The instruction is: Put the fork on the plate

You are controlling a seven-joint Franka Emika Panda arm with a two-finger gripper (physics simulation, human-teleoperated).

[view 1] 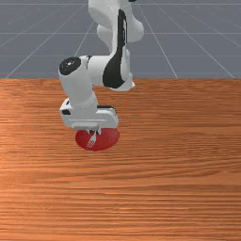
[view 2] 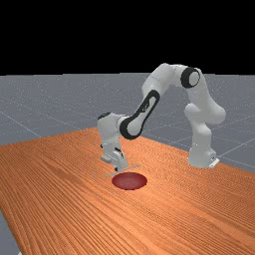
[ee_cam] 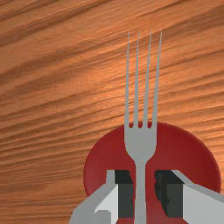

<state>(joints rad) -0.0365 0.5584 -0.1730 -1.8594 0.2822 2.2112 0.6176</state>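
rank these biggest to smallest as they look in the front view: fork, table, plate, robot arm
1. table
2. robot arm
3. red plate
4. fork, looking far smaller than the plate

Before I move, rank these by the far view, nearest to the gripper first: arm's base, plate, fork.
1. Fork: right at the gripper, its handle between the fingers.
2. Plate: a little below the fork.
3. Arm's base: farthest by a wide margin, over at the far view's right.
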